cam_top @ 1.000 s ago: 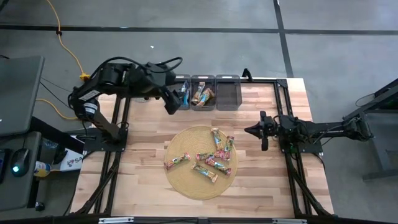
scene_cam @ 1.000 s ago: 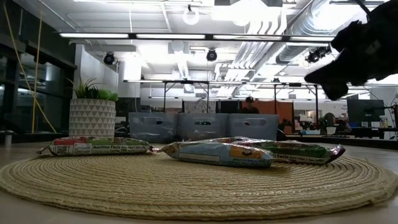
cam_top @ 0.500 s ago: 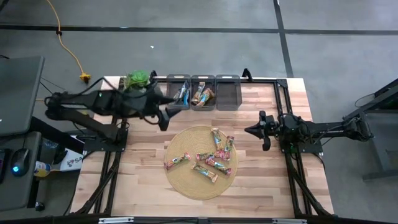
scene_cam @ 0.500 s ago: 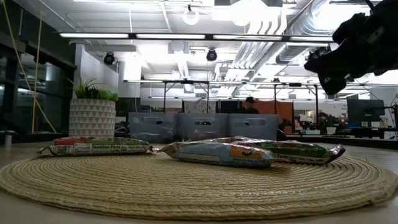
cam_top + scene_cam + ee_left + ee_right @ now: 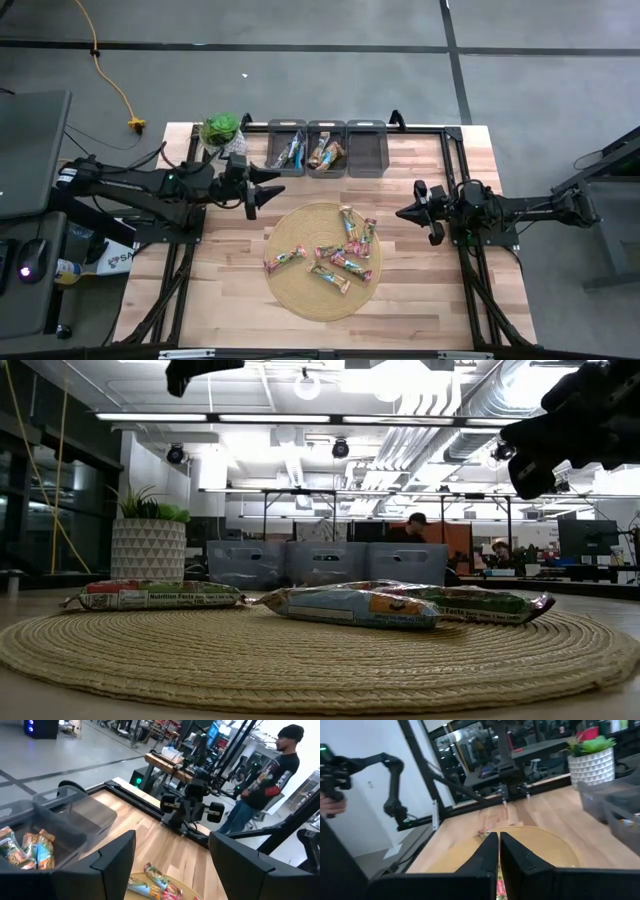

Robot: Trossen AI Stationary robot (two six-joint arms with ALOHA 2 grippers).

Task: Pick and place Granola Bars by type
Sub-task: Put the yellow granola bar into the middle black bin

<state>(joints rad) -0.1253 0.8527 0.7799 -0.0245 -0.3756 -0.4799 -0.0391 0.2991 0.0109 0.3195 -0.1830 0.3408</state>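
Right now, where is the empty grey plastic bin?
In the high view, the empty grey plastic bin sits at the table's far edge, rightmost in a row of three, beside the middle bin holding granola bars, beyond the round woven mat.

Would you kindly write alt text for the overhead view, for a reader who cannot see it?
Seen from above, six granola bars lie on a round woven mat at the centre of a wooden table. The left hand, open and empty, is beside the mat below three bins, two holding bars; the right hand, shut, waits at the mat's other side. A potted plant stands in a far corner.
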